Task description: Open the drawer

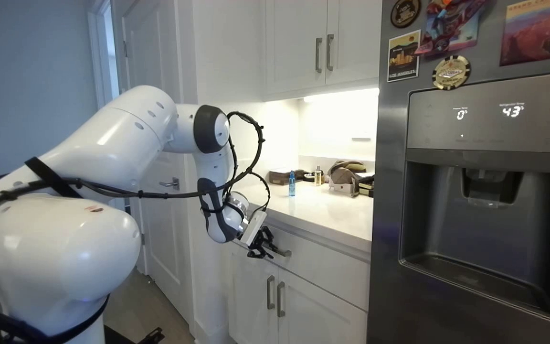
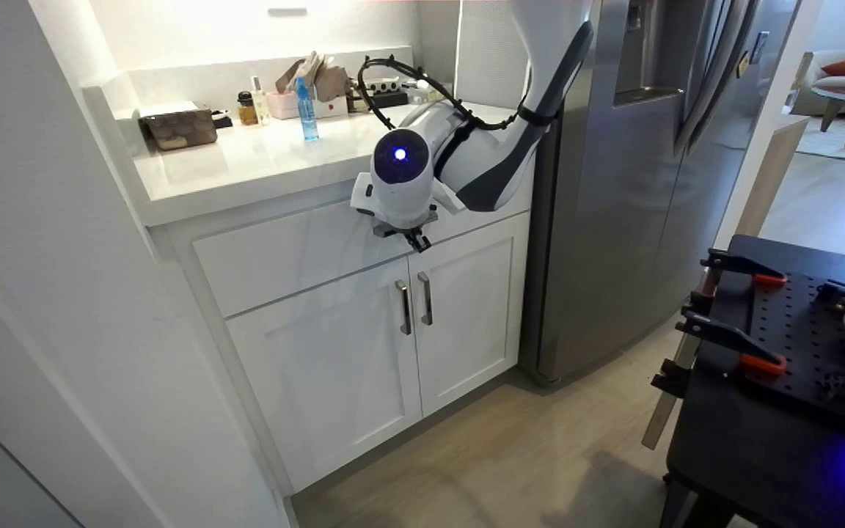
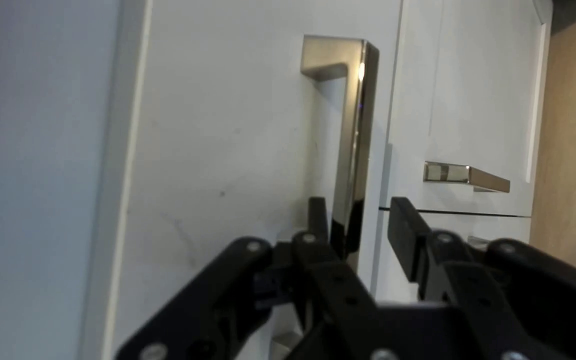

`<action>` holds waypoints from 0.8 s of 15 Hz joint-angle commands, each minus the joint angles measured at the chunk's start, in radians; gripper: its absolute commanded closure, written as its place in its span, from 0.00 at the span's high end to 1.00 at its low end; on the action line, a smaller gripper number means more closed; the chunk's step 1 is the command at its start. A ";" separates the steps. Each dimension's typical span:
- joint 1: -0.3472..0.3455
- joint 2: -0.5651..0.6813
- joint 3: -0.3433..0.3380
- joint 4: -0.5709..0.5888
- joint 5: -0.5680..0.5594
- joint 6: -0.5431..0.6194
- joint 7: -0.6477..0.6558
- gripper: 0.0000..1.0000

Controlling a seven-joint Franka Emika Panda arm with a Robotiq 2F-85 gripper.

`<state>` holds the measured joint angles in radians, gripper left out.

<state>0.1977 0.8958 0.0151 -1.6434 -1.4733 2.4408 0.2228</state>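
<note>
Two black, jointed fingers (image 3: 408, 235), parted, which we see flanking one silvery, square-edged metal bar handle (image 3: 356, 140): long axis twelve to six o'clock in the wrist view, visible length toward twelve. One white, flat-fronted rectangular drawer (image 3: 233, 135) directly behind, seemingly closed.

The arm (image 1: 98, 138) is white, its gripper (image 3: 360, 215) black.

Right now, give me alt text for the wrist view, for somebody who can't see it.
An open black gripper at the bottom has its fingers on either side of a metal drawer handle on a white drawer front. To the right are a cabinet door with its own door handle, then wood-toned floor.
</note>
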 commanded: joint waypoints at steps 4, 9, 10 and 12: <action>-0.021 -0.021 0.024 -0.009 0.062 -0.041 -0.044 0.02; -0.042 -0.055 0.049 -0.056 0.175 -0.050 -0.207 0.04; -0.047 -0.060 0.053 -0.062 0.190 -0.046 -0.230 0.04; -0.052 -0.068 0.060 -0.078 0.213 -0.049 -0.258 0.04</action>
<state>0.1643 0.8923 0.0440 -1.6153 -1.3384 2.4363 0.0617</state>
